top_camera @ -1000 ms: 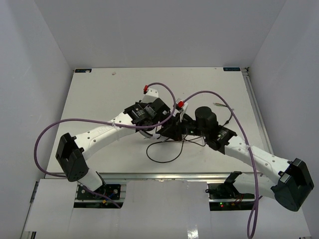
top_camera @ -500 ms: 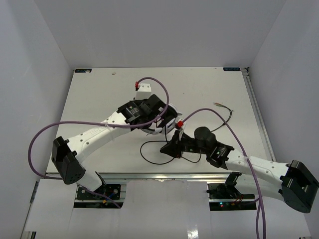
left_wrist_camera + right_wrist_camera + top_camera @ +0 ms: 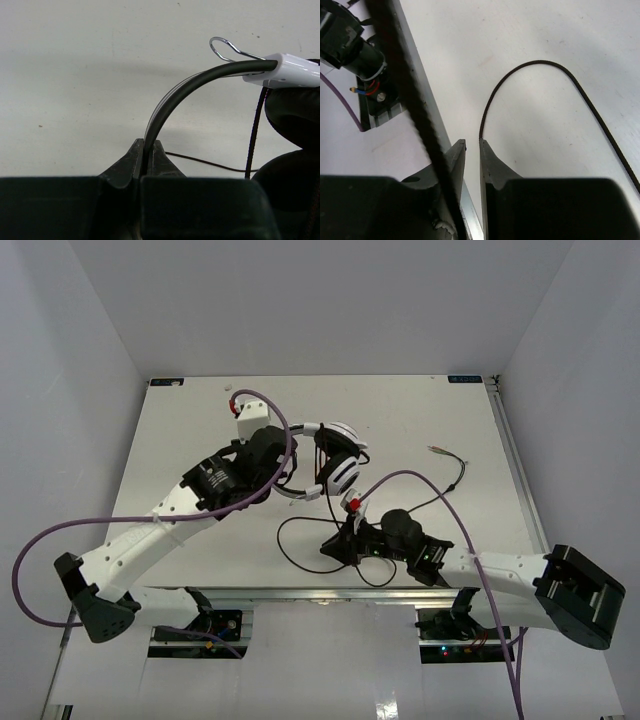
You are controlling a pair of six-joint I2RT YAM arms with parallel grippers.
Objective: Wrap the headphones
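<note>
The white headphones (image 3: 338, 462) with black ear cushions are near the table's middle. My left gripper (image 3: 285, 480) is shut on their thin headband (image 3: 190, 87), which rises from the jaws (image 3: 146, 150) and curves to the white slider (image 3: 295, 70) and a black cushion (image 3: 295, 110). The thin black cord (image 3: 283, 545) loops on the table toward the near edge, and its jack plug (image 3: 437, 450) lies at the right. My right gripper (image 3: 328, 546) is low over that loop. Its jaws (image 3: 472, 142) stand a narrow gap apart with nothing between them. The cord (image 3: 540, 62) curves to the right fingertip (image 3: 487, 150).
A blurred black strand (image 3: 410, 90) crosses close in front of the right gripper's left finger. The table's metal front rail (image 3: 410, 65) lies just on the near side of the right gripper. Purple arm cables (image 3: 420, 480) arch over the table. White walls enclose the table.
My left gripper has lifted the headphones higher. My right gripper has dropped toward the near edge beside the cord loop.
</note>
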